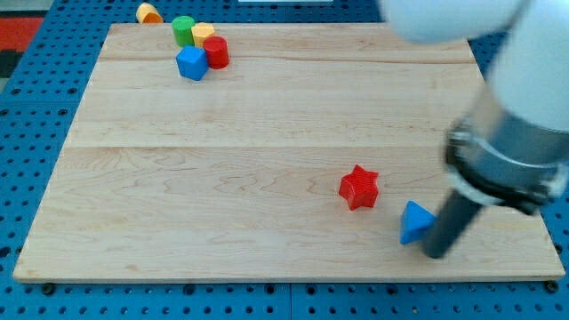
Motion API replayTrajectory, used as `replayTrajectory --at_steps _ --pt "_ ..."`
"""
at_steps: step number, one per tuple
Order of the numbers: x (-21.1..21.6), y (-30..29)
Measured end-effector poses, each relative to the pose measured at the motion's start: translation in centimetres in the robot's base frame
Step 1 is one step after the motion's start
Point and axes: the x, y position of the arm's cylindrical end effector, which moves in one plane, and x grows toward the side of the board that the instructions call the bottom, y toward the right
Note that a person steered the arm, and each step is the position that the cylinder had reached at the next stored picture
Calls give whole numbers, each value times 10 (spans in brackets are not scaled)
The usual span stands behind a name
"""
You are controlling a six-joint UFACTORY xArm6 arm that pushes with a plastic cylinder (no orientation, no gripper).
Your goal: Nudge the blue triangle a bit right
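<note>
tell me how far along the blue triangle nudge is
Done: my tip has reached the blue triangle near the board's lower right. In hand: the tip sits at the triangle's right side, touching or almost touching it. That is the wrong side for a rightward push. Left: bring the tip round to the triangle's left, between it and the red star, then push right. No shift can be judged from one picture.

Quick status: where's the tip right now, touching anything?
My tip: on the board at the blue triangle's right edge, seemingly touching it. No hand on this arm, so nothing is held.
</note>
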Motion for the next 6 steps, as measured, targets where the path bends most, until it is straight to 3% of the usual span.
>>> replayTrajectory --at_steps 2,3,4,5,6 --pt "-25 -54" --pt "-31 -53" --pt "-37 3" --pt "-56 12" --pt "-73 -48"
